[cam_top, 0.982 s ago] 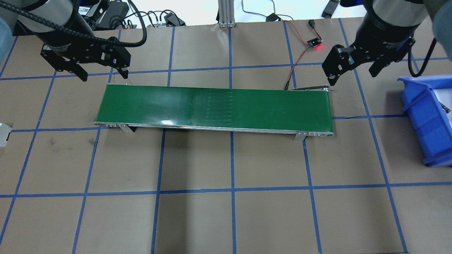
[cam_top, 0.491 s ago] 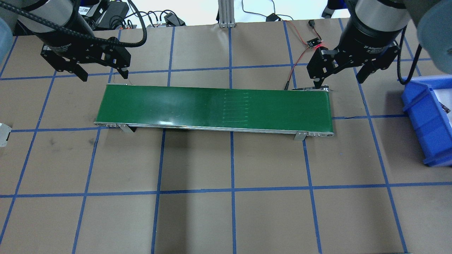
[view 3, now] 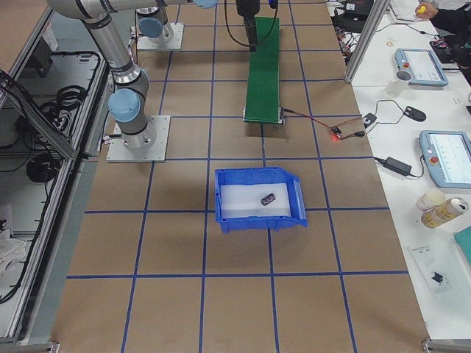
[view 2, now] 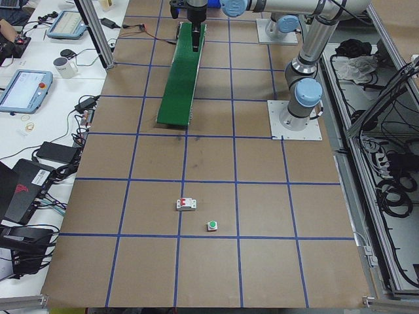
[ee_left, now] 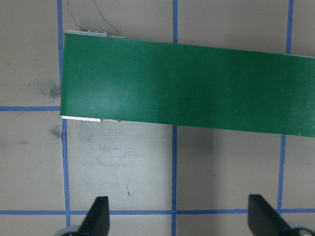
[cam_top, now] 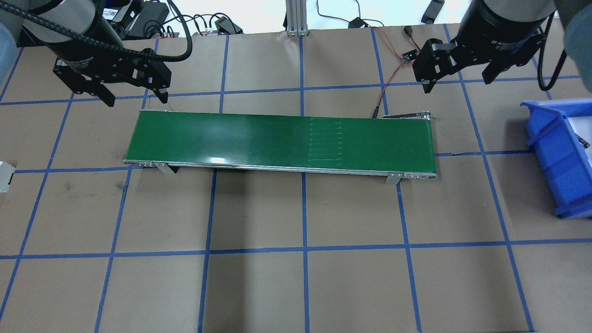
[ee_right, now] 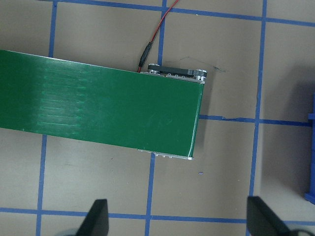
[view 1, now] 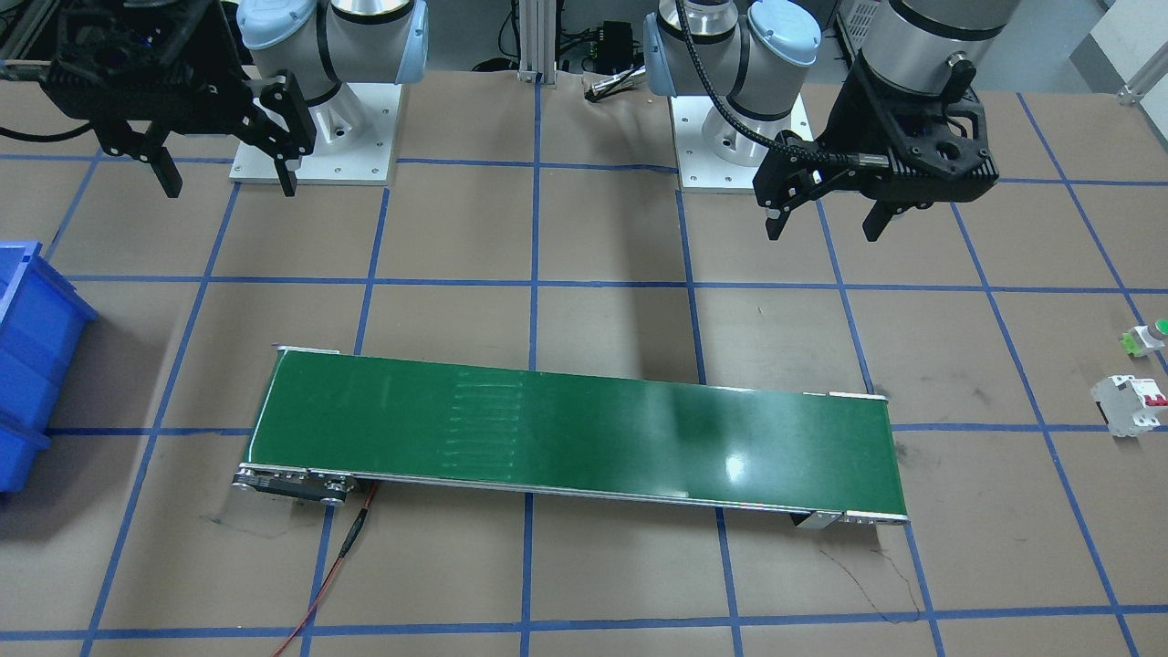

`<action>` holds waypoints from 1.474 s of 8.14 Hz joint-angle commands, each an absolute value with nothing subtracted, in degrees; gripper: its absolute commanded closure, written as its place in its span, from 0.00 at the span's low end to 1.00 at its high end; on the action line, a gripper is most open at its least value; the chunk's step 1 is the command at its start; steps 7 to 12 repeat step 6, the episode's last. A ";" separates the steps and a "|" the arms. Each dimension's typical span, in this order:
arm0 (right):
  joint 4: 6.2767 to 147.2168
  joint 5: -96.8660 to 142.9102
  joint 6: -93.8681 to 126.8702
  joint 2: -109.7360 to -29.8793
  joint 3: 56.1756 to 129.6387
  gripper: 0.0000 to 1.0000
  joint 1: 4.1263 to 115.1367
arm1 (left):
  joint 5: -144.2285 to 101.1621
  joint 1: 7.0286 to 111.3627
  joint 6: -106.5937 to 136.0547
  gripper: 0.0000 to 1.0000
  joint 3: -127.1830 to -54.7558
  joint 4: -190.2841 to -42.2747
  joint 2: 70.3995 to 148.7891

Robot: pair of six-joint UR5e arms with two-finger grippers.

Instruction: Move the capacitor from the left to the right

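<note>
The capacitor (view 3: 267, 198), a small dark cylinder, lies on the white floor of the blue bin (view 3: 224, 209) in the exterior right view, away from both grippers. The green belt (cam_top: 282, 141) is bare. My left gripper (cam_top: 135, 97) hangs open and empty over the belt's far left corner; it also shows in the front-facing view (view 1: 824, 228) and the left wrist view (ee_left: 179, 221). My right gripper (cam_top: 458, 83) is open and empty above the table beyond the belt's right end, seen too in the front-facing view (view 1: 228, 187) and the right wrist view (ee_right: 179, 221).
The blue bin (cam_top: 555, 157) stands on the table to the right of the belt. A white circuit breaker (view 1: 1130, 404) and a green push button (view 1: 1145, 338) lie on the table far to my left. A red wire (cam_top: 391, 76) runs to the belt's far right end.
My right gripper swung left toward the belt's end, then moved back and away to the far side. The seam marks on the belt have shifted right. The left gripper has not moved.
</note>
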State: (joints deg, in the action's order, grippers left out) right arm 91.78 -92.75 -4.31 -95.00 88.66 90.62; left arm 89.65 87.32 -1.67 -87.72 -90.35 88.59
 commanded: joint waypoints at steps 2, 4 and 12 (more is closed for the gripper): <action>90.00 -89.73 -2.81 -94.05 86.57 0.00 90.88 | 89.65 87.28 -1.67 0.00 -87.71 -90.35 88.59; 90.00 -89.91 -2.81 -94.04 86.75 0.00 90.79 | 89.65 87.28 -1.76 0.00 -87.71 -90.35 88.59; 90.35 -89.74 -3.07 -93.96 87.27 0.00 90.79 | 89.65 87.36 -1.76 0.00 -87.71 -90.35 88.59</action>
